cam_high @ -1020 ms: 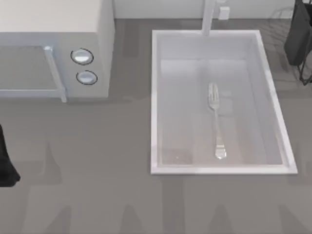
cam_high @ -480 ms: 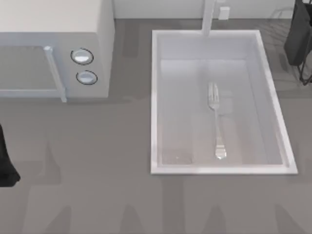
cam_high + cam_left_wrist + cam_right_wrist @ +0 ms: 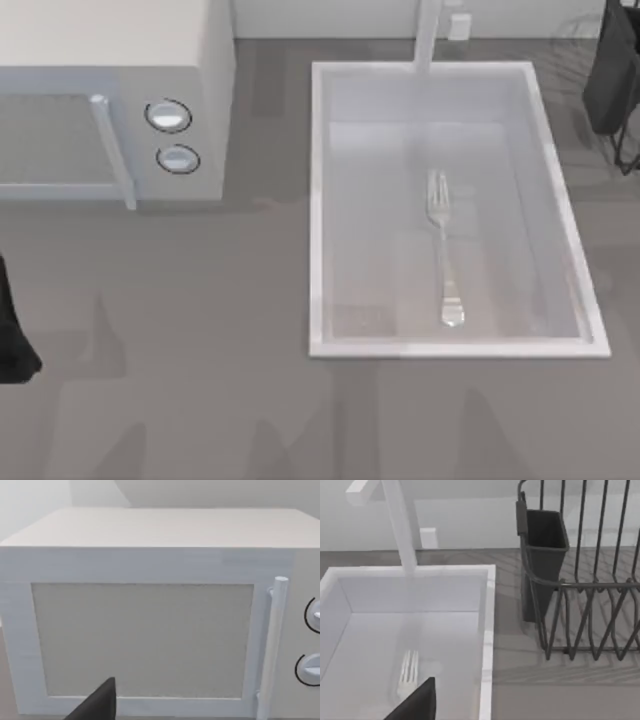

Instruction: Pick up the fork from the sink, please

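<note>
Top view: the fork [image 3: 443, 247] lies flat on the floor of the sink [image 3: 318, 210], right of the basin's centre line. Its long axis runs from far to near, with the tines toward the far side, where the faucet post [image 3: 428, 35] stands, and the rounded handle end close to the near wall. It touches no wall of the basin.

The sink fills the right half of the table and the microwave [image 3: 110, 100] the far left, so the right arm is judged the nearer one for the pick. A grip across the narrow handle, from above, would suit this axis.

Right wrist view: this camera looks along the basin toward the faucet post and catches the tines of the fork, with a dark fingertip [image 3: 417, 702] of the right claw at the frame edge before them. Whether that claw is open or closed cannot be told. This view also shows a wire dish rack [image 3: 585, 585] with a dark cup beyond the sink's right rim.

Left wrist view: the left arm faces the microwave door, well apart from the sink; one dark fingertip [image 3: 97, 705] shows, and the claw's state cannot be told.
</note>
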Robot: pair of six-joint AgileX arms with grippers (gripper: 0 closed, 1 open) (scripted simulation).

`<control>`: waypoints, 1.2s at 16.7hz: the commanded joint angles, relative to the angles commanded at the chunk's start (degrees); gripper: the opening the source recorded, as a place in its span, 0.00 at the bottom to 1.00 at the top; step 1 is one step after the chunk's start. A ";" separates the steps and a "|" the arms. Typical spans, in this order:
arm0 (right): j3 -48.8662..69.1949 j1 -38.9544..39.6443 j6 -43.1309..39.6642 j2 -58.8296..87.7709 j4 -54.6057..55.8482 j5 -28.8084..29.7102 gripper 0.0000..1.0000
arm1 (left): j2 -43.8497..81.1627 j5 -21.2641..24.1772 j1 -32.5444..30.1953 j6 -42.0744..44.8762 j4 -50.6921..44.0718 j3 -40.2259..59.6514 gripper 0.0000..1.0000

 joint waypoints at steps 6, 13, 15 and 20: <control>34.04 4.55 4.64 35.29 -19.55 0.21 1.00 | 0.00 0.00 0.00 0.00 0.00 0.00 1.00; 75.01 10.34 11.03 78.04 -43.62 0.25 1.00 | 0.00 0.00 0.00 0.00 0.00 0.00 1.00; 85.48 11.86 12.77 88.91 -49.77 0.23 1.00 | 0.00 0.00 0.00 0.00 0.00 0.00 1.00; 106.27 14.89 16.32 110.26 -61.84 0.16 1.00 | 0.00 0.00 0.00 0.00 0.00 0.00 1.00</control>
